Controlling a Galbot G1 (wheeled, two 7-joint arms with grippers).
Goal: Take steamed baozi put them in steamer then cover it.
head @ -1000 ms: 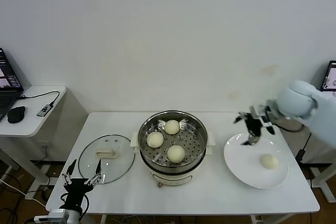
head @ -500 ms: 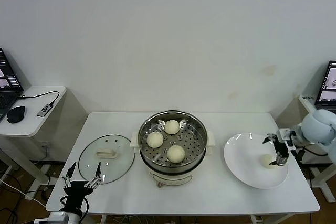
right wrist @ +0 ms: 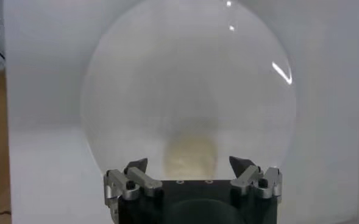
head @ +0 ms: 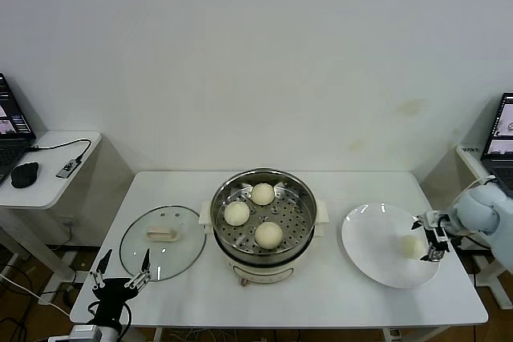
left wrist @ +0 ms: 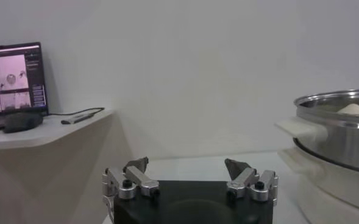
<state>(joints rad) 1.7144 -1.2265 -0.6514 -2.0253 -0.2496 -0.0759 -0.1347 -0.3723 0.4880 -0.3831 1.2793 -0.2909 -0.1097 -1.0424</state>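
Observation:
Three cream-white baozi (head: 263,194) lie in the shiny steel steamer (head: 220,198) on its white pot base at mid table. A fourth baozi (head: 412,245) lies on the white plate (head: 373,242) at the right. My right gripper (head: 431,238) is open at the plate's right edge, right beside that baozi; in the right wrist view the baozi (right wrist: 191,156) sits between and just ahead of the open gripper (right wrist: 189,164). The glass cover (head: 163,241) with its cream handle lies flat left of the steamer. My left gripper (head: 120,271) is open, raised at the table's front left corner.
A side desk (head: 48,167) at the left holds a laptop, a mouse and a cable. The steamer's rim and white handle (left wrist: 301,129) show to one side in the left wrist view. A second laptop (head: 502,126) stands at the far right.
My right gripper has swung from above the plate's far edge down and right to the plate's right edge beside the last baozi. My left gripper has sunk slightly lower.

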